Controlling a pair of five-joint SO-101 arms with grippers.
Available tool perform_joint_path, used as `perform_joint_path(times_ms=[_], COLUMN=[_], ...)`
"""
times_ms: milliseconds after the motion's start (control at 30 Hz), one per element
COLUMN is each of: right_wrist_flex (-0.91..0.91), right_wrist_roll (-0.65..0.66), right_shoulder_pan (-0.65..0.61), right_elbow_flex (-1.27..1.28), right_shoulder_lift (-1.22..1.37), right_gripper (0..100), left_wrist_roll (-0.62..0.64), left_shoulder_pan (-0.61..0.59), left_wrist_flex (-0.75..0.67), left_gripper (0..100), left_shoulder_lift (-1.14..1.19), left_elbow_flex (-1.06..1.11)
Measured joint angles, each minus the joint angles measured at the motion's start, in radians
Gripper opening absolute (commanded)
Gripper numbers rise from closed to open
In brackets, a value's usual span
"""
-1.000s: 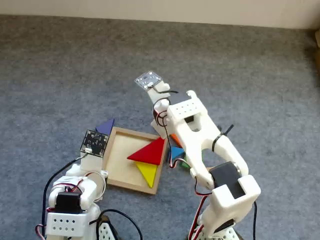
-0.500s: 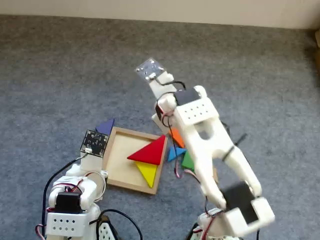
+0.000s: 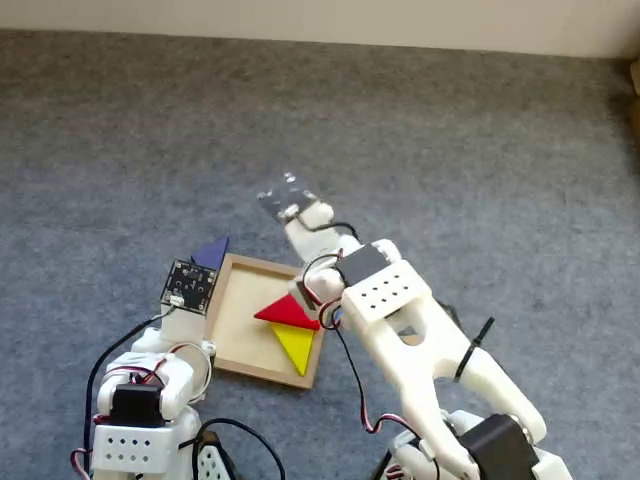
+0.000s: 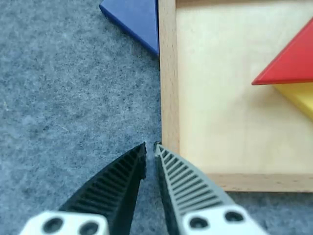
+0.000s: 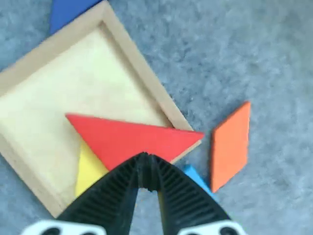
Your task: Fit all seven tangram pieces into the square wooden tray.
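The square wooden tray (image 3: 232, 335) lies in front of the left arm. In it are a red triangle (image 3: 287, 311) and a yellow triangle (image 3: 297, 345). In the right wrist view the red triangle (image 5: 132, 139) has one corner resting over the tray rim (image 5: 139, 73). My right gripper (image 5: 146, 157) is shut and empty, just above that triangle's edge. An orange parallelogram (image 5: 230, 144) and a light blue piece (image 5: 193, 174) lie on the carpet beside the tray. A dark blue triangle (image 3: 211, 252) touches the tray's far left corner. My left gripper (image 4: 150, 146) is slightly open on the carpet, against the tray rim (image 4: 167, 78).
Grey carpet covers the floor. The white right arm (image 3: 400, 310) stretches over the tray's right edge and hides what lies there. Open carpet extends behind and to both sides of the tray.
The right arm has swung left and down towards the tray, now covering the orange, blue and green pieces in the high view. The left arm has not moved.
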Motion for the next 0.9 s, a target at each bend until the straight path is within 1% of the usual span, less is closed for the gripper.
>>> perform_joint_path(times_ms=[67, 100, 133, 300, 433, 533, 733, 900], right_wrist_flex=[-0.003, -0.003, -0.003, -0.003, -0.003, -0.003, -0.009, -0.055], right_wrist_roll=[-0.164, -0.226, -0.253, -0.293, -0.333, -0.354, -0.362, -0.471], right_shoulder_pan=[0.000, 0.000, -0.005, -0.064, -0.104, -0.121, -0.129, -0.129], right_elbow_flex=[0.000, 0.000, 0.000, -0.002, -0.002, -0.052, -0.124, -0.137], right_shoulder_lift=[0.000, 0.000, 0.000, 0.020, 0.150, 0.239, 0.311, 0.325], right_gripper=[1.0, 1.0, 1.0, 1.0, 1.0, 1.0, 1.0, 1.0], left_wrist_roll=[0.000, 0.000, 0.000, 0.000, 0.000, 0.000, 0.000, 0.000], left_shoulder_pan=[0.000, 0.000, 0.000, 0.000, 0.000, 0.000, 0.000, 0.000], left_wrist_flex=[0.000, 0.000, 0.000, 0.000, 0.000, 0.000, 0.000, 0.000], left_gripper=[5, 5, 5, 5, 5, 5, 5, 5], left_shoulder_lift=[0.000, 0.000, 0.000, 0.000, 0.000, 0.000, 0.000, 0.000], left_elbow_flex=[0.000, 0.000, 0.000, 0.000, 0.000, 0.000, 0.000, 0.000])
